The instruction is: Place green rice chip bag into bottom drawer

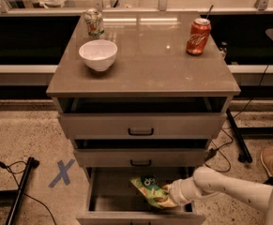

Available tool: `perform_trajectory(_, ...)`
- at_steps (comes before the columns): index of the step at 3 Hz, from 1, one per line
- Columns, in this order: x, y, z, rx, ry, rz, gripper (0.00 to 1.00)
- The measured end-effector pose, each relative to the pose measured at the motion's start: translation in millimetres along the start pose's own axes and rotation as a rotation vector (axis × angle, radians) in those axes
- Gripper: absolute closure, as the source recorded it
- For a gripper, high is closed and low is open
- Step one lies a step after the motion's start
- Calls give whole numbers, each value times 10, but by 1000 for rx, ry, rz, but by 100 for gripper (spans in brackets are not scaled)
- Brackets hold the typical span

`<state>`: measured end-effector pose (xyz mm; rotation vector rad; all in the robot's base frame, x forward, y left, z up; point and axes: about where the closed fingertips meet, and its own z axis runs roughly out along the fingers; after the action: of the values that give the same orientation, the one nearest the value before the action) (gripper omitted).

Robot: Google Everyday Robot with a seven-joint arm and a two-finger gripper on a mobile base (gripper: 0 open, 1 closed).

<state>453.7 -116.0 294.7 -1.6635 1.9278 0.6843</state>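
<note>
The green rice chip bag [147,187] is a crinkly light-green bag inside the open bottom drawer [110,193], to the right of its middle. My gripper [165,196] comes in from the lower right on a white arm and is shut on the bag's right end. The bag sits low in the drawer, tilted up to the left. The drawer's grey floor shows to the left of the bag. The fingers are mostly hidden behind the bag.
On the cabinet top [150,64] stand a white bowl [98,54], a green-and-white soda can [94,22] and a red soda can [198,36]. The two upper drawers [140,125] are slightly open. A blue X [62,172] and a black pole [18,191] lie on the floor at left.
</note>
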Motion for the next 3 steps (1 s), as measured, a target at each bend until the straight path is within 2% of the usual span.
perform_trajectory(1, 116, -174, 332, 4, -49, 6, 100)
perform_trajectory(2, 212, -292, 500, 4, -111, 28, 82)
perform_trajectory(3, 304, -373, 584, 0, -166, 58, 58)
